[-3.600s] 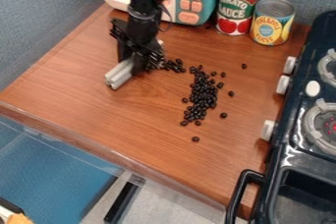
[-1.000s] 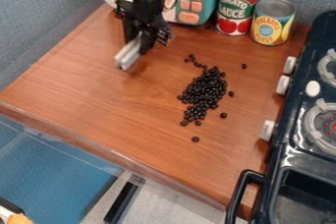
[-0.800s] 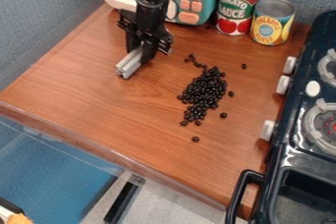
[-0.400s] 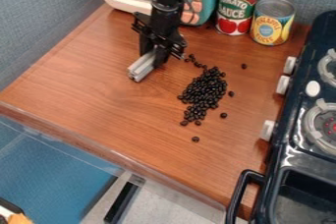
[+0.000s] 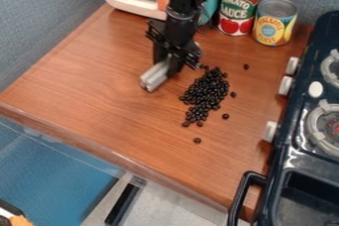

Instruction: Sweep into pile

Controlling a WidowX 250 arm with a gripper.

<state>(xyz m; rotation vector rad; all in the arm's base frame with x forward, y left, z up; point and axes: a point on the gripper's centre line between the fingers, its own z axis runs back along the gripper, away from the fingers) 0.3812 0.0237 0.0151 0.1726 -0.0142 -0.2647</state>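
The gripper (image 5: 169,65) hangs over the middle of the wooden counter, just left of the dark beans, shut on a light grey bar. The visible end of the grey bar (image 5: 153,78) points down and left, low over the wood. A pile of beans (image 5: 205,91) lies right of the gripper, elongated toward the counter's front. Single beans lie apart from it: one toward the cans (image 5: 246,66), one at the right (image 5: 226,116) and one in front (image 5: 197,141). Part of the pile's far left side is hidden behind the gripper.
A toy microwave (image 5: 132,3) stands at the back, behind the arm. Right of it are a red can (image 5: 238,9) and a yellow can (image 5: 274,24). The dark stove (image 5: 281,155) with white knobs borders the counter's right side. The counter's front edge (image 5: 119,156) runs diagonally.
The scattered beans formerly beside the gripper now lie closer in with the pile. After shifting back, the gripper has come right and toward the camera with the grey bar.
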